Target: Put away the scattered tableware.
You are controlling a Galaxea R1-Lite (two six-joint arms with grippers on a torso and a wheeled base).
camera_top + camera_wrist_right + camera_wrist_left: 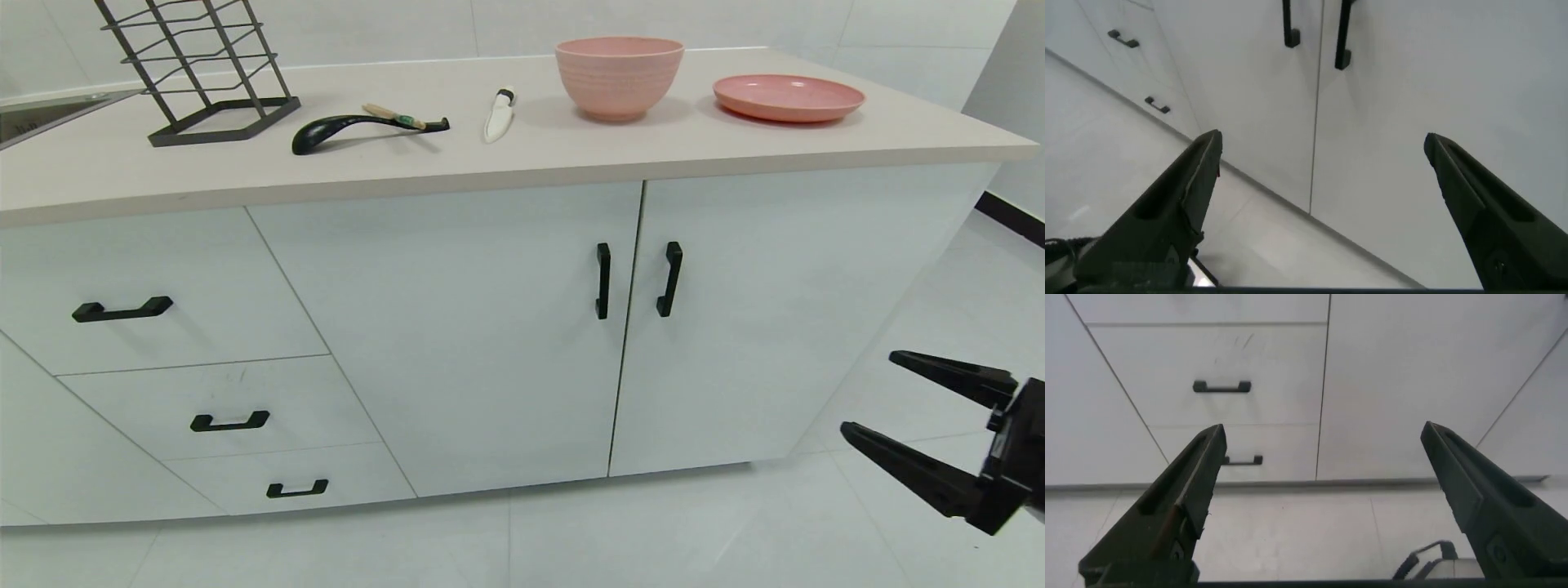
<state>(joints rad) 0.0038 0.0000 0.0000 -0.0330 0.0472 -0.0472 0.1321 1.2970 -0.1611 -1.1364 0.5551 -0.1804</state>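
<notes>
Countertop (571, 151) holds rack (224, 124), ladle (322, 131), knife (498, 118), bowl (619, 77), plate (788, 96).

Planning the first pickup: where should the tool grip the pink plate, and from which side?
Probably the rim nearest the front edge of the counter, coming in from the front. The plate lies flat and shallow, so only its raised rim offers a hold, and that side is free, with the bowl apart on its left.
</notes>
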